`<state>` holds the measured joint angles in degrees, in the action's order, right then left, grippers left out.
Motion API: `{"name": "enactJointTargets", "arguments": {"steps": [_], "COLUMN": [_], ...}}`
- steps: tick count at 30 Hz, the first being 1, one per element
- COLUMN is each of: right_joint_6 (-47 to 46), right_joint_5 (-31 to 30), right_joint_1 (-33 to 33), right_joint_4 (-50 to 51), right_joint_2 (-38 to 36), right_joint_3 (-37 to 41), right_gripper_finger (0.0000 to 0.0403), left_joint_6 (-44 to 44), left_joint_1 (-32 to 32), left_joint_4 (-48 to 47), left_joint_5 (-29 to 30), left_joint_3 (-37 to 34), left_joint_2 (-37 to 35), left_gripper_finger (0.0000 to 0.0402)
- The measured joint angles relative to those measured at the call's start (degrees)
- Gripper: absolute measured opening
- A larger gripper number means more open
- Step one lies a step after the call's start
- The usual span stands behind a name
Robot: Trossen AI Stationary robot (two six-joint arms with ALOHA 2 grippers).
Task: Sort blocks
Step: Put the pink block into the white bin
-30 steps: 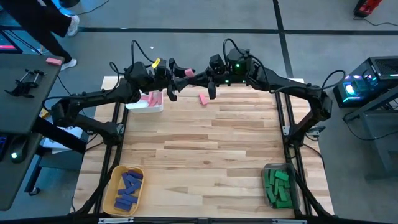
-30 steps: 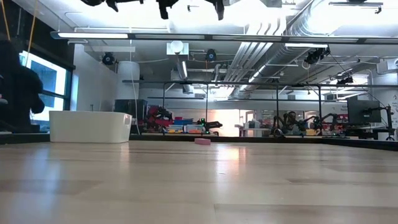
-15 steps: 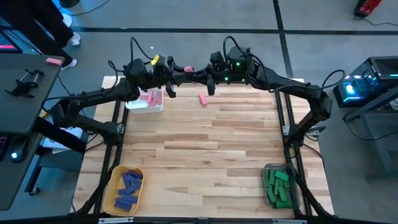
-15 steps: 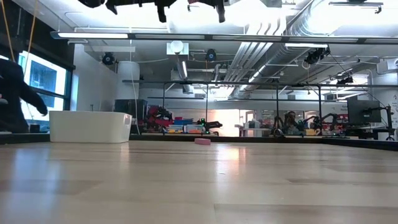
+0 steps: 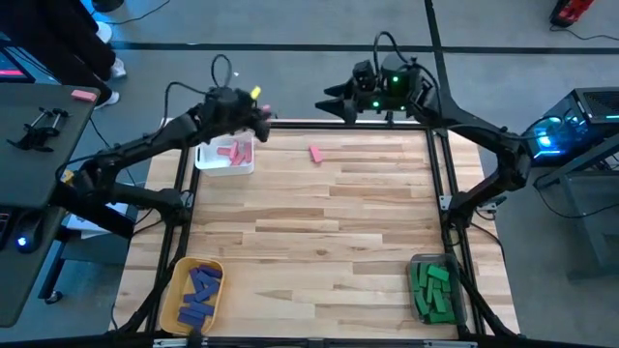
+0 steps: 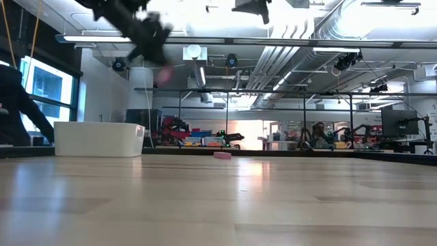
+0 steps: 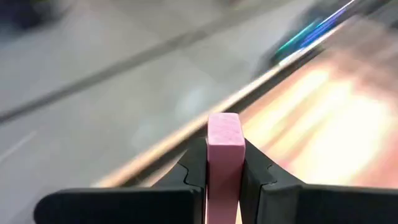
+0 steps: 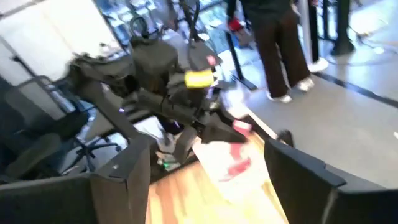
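My left gripper (image 5: pixel 263 118) hangs high over the table's far left, just right of the white bin (image 5: pixel 205 162), and is shut on a pink block (image 7: pixel 223 155). The bin holds a few more pink blocks (image 5: pixel 232 153). One pink block (image 5: pixel 315 153) lies flat on the table near the far edge. My right gripper (image 5: pixel 327 101) is open and bare, high above the far edge, its fingers (image 8: pixel 124 180) spread wide and pointing at the left arm. Blue blocks (image 5: pixel 200 290) fill the yellow bin; green blocks (image 5: pixel 431 288) fill the clear bin. My left gripper pinches the pink block between its two fingers, one pad on each broad face (image 7: pixel 219 180). The block's free end (image 7: pixel 224 129) sticks out past the fingertips. The fingers slant a little downward, pointing toward the table's right. The block is lifted clear of table and bin.
The yellow bin (image 5: pixel 174 307) stands at the near left corner, the clear bin (image 5: pixel 418 263) at the near right. A person (image 8: pixel 280 43) stands on the floor beyond the table's far left. The wooden table's middle (image 5: pixel 319 232) is bare.
The pink block has passed from my right gripper to my left. The left shut on it and swung with it toward the white bin, tipping down from about level to a slight slant. The right gripper opened, let go and drew back toward the table's far right.
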<state>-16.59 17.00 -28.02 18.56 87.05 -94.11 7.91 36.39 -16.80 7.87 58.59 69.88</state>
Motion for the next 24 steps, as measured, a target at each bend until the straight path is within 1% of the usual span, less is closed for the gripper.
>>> {"name": "enactJointTargets", "arguments": {"steps": [2,3,4,6,9,12,13,15,19,24], "right_joint_6": [-0.1,-0.1,0.0,0.1,0.1,0.6,0.6,0.3,0.2,0.2], "right_joint_5": [-0.1,-0.1,-0.1,-0.1,-0.5,-0.6,-0.6,-0.7,-0.6,-0.7], "right_joint_1": [-0.8,-1.1,-1.4,-1.6,-1.6,-1.6,-1.6,-1.6,-1.6,-1.6], "right_joint_4": [1.9,2.4,2.7,3.0,3.1,3.0,2.9,3.1,3.1,3.2], "right_joint_2": [-0.1,0.0,0.0,0.3,0.8,0.9,0.9,1.0,1.0,1.0], "right_joint_3": [0.0,0.0,0.0,0.0,0.0,0.0,0.0,0.0,0.0,0.0], "right_gripper_finger": [0.0248,0.0249,0.0249,0.0249,0.025,0.025,0.025,0.025,0.025,0.025], "left_joint_6": [0.4,1.5,3.0,5.9,9.6,12.6,13.2,13.5,13.6,13.7], "left_joint_1": [1.5,2.2,2.9,4.3,6.2,7.7,8.2,8.7,8.8,8.8], "left_joint_4": [-12.1,-16.7,-19.9,-22.7,-21.8,-20.9,-21.2,-22.4,-23.5,-23.4], "left_joint_5": [8.2,10.9,13.0,15.9,15.9,13.8,12.9,11.7,11.9,11.1], "left_joint_3": [-0.1,-0.1,-0.4,-1.9,-4.0,-5.6,-6.1,-6.3,-6.3,-5.4], "left_joint_2": [0.5,0.8,1.0,1.0,1.0,1.6,1.8,2.1,2.2,2.2], "left_gripper_finger": [0.0024,0.0024,0.0024,0.0024,0.0024,0.0025,0.0032,0.0056,0.0111,0.0157]}}
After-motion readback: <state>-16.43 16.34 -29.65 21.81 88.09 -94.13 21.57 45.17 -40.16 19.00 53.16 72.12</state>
